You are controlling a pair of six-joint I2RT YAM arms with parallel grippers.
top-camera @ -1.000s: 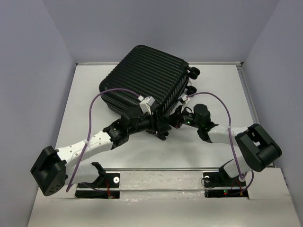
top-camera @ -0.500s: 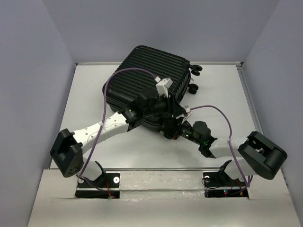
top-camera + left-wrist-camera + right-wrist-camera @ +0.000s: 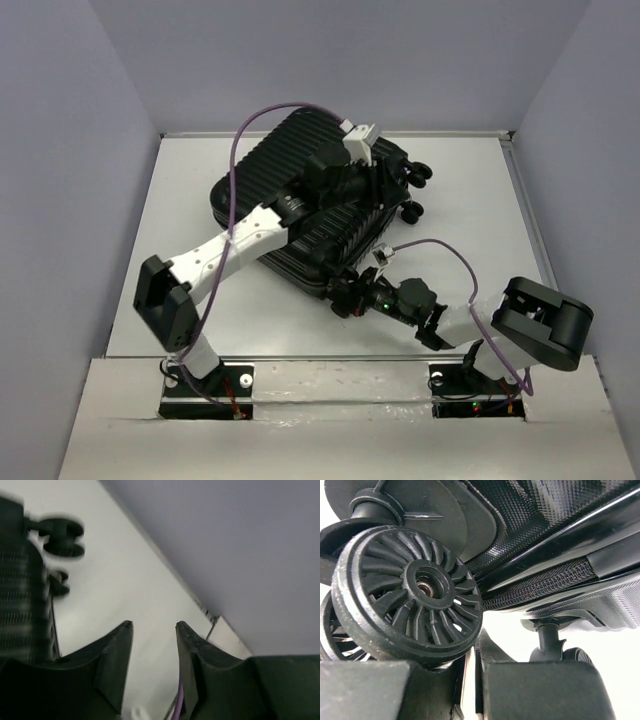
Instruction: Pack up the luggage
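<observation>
The luggage [image 3: 268, 168], a black ribbed hard-shell suitcase, lies closed and skewed on the white table [image 3: 470, 230]. My left arm reaches across its top, and the left gripper [image 3: 392, 178] hangs past the far right corner by the wheels [image 3: 418, 172]. In the left wrist view this gripper [image 3: 154, 625] is open with only table between its fingers, the blurred wheels [image 3: 60, 534] up left. My right gripper [image 3: 338, 300] sits low at the suitcase's near corner. In the right wrist view it [image 3: 478, 647] is shut, empty, right under a spoked wheel [image 3: 407, 592] and the zipper [image 3: 540, 587].
A low raised rim [image 3: 450, 133] borders the table at the back and sides, with grey walls beyond. Both arm bases [image 3: 330, 385] stand on the near ledge. Purple cables loop above each arm.
My left arm swung from the suitcase's near side up over its top to the far right corner. The suitcase turned and slid toward me. My right gripper pulled back to the near corner.
</observation>
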